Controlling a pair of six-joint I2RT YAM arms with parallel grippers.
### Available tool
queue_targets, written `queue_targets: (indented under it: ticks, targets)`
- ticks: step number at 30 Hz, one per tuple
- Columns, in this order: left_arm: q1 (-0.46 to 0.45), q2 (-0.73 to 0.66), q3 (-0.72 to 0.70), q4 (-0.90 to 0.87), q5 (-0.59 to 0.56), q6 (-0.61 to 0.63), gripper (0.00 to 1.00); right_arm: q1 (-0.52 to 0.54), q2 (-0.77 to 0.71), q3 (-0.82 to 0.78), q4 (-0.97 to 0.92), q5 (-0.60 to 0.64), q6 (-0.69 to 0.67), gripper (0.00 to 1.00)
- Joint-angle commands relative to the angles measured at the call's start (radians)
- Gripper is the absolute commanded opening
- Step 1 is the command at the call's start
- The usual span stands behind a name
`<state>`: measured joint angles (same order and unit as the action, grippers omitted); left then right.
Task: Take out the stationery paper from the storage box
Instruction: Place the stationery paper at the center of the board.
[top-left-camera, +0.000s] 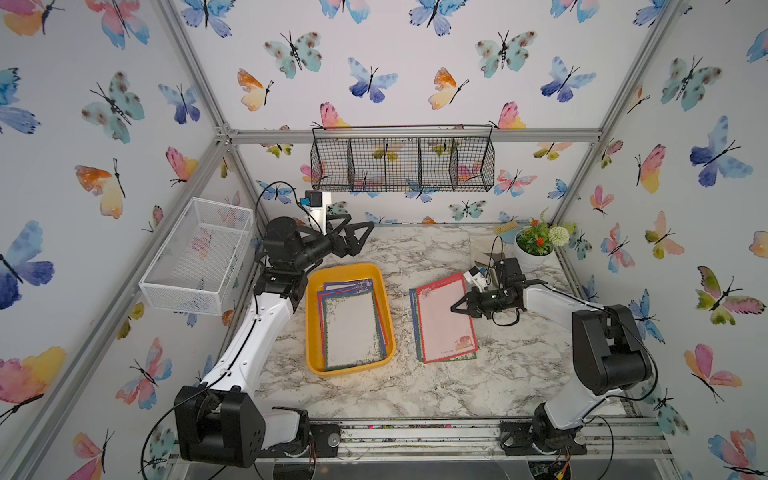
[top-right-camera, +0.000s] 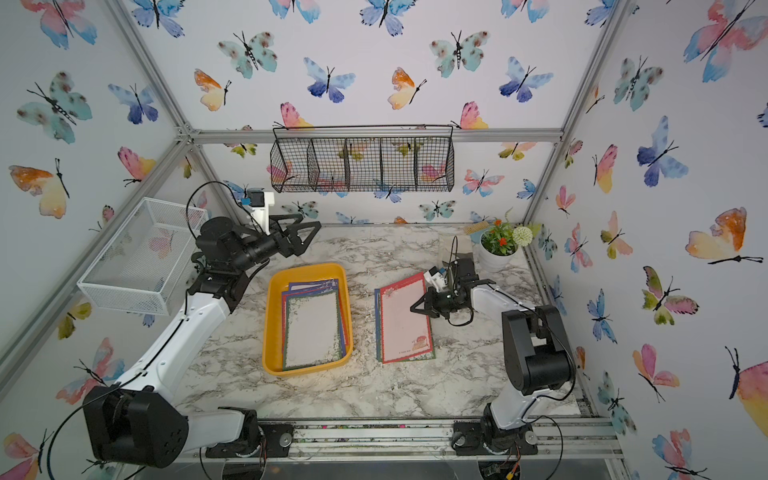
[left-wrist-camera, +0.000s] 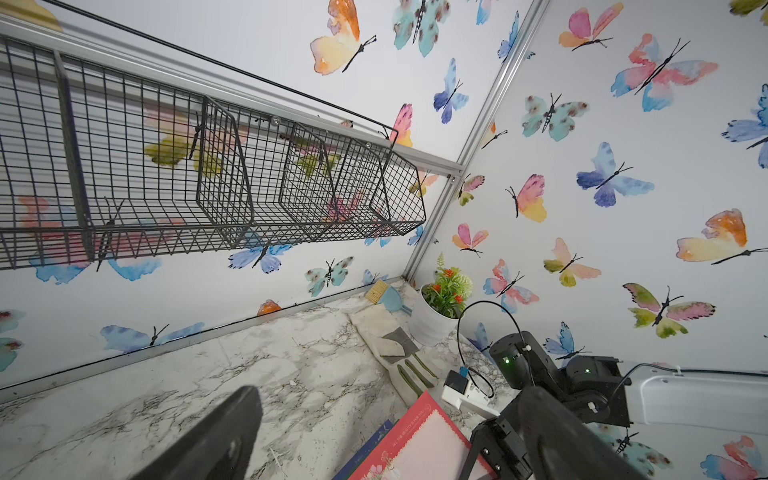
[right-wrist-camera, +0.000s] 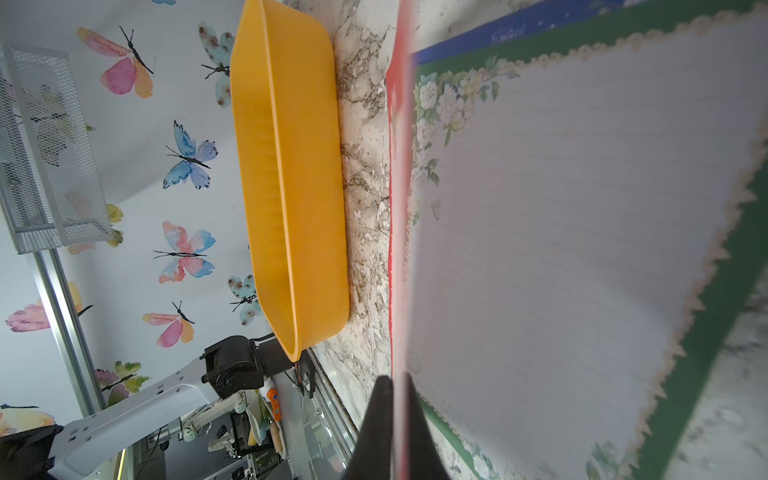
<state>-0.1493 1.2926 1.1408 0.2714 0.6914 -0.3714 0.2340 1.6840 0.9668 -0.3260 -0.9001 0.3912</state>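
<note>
Twin overhead views, wrist cameras near table (left-wrist-camera: 291, 374)

in the storage box (top-left-camera: 311, 332) we see only blue and red edges of the sheets (top-left-camera: 349, 285) beneath the green-bordered sheet (top-left-camera: 351, 328). in both top views the red-bordered sheet (top-left-camera: 444, 322) likewise covers most of its pile (right-wrist-camera: 561, 208) on the desk (top-left-camera: 519, 365). in the right wrist view it blurs edge-on, and the right gripper (right-wrist-camera: 394, 380) runs off frame.

Box (top-left-camera: 312, 320): yellow-orange. Inside, green sheet (top-left-camera: 351, 328): green border, white centre; red, blue borders beneath. Outside box, red sheet (top-left-camera: 444, 324): red border, pink centre; green floral, blue edges under. Table (top-left-camera: 374, 395): white-grey marble, dark veins. Walls (top-left-camera: 395, 62): white, watercolour butterflies. Wire basket (top-left-camera: 401, 164) black; mesh basket (top-left-camera: 183, 297) white. Pot (top-left-camera: 534, 258) white; flowers (top-left-camera: 539, 241) red-orange.
</note>
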Motion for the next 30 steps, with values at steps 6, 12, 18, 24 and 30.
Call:
queue_targets:
  ticks: [6,12,18,24,30]
  targets:
    - [0.006,-0.003,0.026,-0.001,-0.013,-0.004,0.99,-0.009,0.037,-0.024,0.058,-0.039,0.031,0.07]
    - [0.006,0.0,0.027,-0.003,-0.014,-0.005,0.99,-0.011,0.061,-0.027,0.063,-0.031,0.032,0.08]
    - [0.006,0.001,0.027,-0.003,-0.016,-0.005,0.99,-0.015,0.084,-0.022,0.051,-0.025,0.017,0.08]
    - [0.006,0.002,0.027,-0.004,-0.016,-0.006,0.99,-0.018,0.098,-0.022,0.047,-0.024,0.011,0.09]
    - [0.006,0.004,0.027,-0.004,-0.016,-0.006,0.99,-0.018,0.11,-0.013,0.026,-0.013,-0.008,0.1]
